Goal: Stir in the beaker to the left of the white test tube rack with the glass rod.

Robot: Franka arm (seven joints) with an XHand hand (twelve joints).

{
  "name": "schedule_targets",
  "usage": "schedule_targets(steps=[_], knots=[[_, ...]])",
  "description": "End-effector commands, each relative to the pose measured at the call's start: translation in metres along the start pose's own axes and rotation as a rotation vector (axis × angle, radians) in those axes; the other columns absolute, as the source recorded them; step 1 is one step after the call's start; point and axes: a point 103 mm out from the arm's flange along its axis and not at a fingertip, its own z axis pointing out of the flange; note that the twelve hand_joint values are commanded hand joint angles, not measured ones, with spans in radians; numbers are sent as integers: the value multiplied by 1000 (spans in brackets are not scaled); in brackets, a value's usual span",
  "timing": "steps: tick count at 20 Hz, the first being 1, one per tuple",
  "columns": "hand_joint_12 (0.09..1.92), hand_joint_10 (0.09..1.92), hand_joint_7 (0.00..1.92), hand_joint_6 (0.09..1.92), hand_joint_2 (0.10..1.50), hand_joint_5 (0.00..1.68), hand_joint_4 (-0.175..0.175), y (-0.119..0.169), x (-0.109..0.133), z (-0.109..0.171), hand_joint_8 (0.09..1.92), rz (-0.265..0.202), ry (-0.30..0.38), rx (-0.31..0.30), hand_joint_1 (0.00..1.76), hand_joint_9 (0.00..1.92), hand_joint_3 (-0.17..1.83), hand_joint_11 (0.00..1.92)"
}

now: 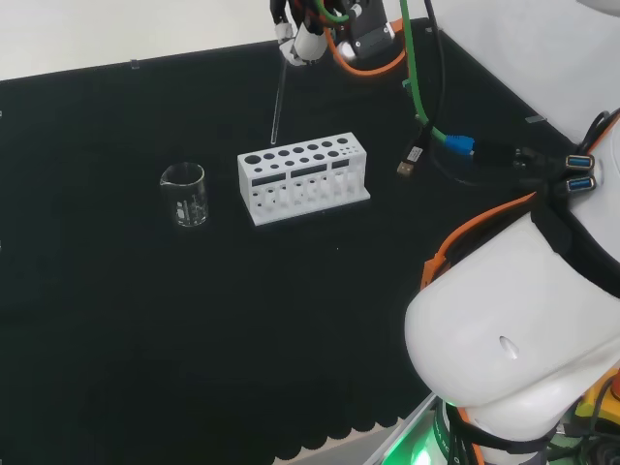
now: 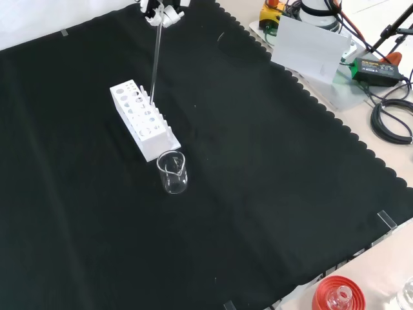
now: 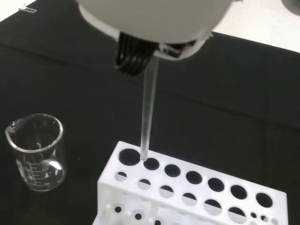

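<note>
A clear glass beaker [image 1: 184, 193] stands on the black cloth to the left of the white test tube rack [image 1: 304, 177] in the head view. The hand [image 1: 302, 41] is high above the rack, its fingers curled on the top of a thin glass rod [image 1: 278, 100]. The rod hangs almost upright. In the wrist view the rod [image 3: 148, 114] ends just over a hole near the rack's [image 3: 192, 192] beaker-side end, with the beaker [image 3: 37, 152] beside it. In the front view the rod [image 2: 155, 61] hangs over the rack [image 2: 143, 118], and the beaker [image 2: 172, 172] stands in front of the rack.
Cables with blue plugs [image 1: 460, 145] hang to the right of the rack in the head view. A red ribbed stand [image 2: 337, 294] holding a flask sits at the cloth's near edge in the front view. A white card [image 2: 310, 48] stands beyond the cloth's scalloped border.
</note>
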Motion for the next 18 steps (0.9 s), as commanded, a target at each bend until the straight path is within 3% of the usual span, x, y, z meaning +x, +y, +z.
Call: schedule_targets(steps=[1,8,18], knots=[[587,271,1672,882,571,1212,-175,1,6,-2,521,-8,8,-6,1210,1886,887,1661],[588,268,1674,881,570,1214,-175,3,15,-7,517,-26,14,-12,1210,1888,888,1662],[588,263,1676,879,569,1215,-175,18,54,-22,511,-97,16,-21,1210,1890,889,1663]])
